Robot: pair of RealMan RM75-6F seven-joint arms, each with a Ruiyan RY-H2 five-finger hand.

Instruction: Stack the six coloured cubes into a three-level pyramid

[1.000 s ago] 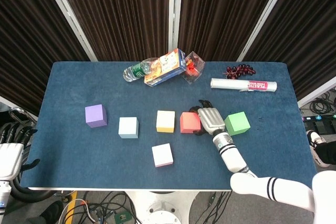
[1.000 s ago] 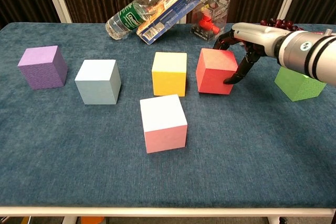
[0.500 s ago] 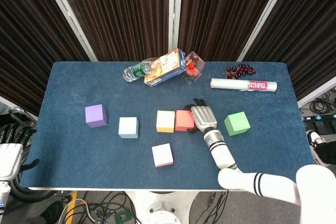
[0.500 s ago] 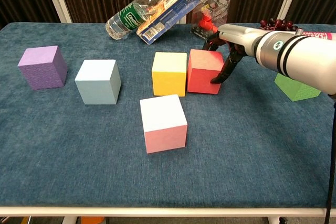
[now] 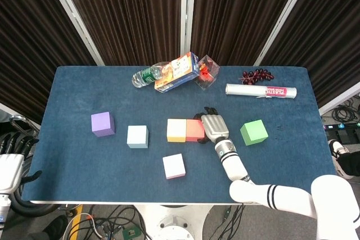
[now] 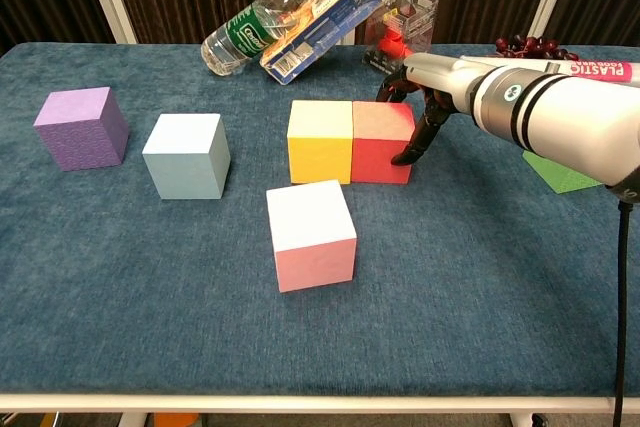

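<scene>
A clear water bottle with a green label is seen lying on its side at the twelve o'clock edge of the blue table. An orange and blue carton is propped against it, tilted. Just toward one o'clock, a clear box holding something red is placed. Dark grapes are found toward two o'clock, and a white roll marked in pink lies just in front of them.
</scene>
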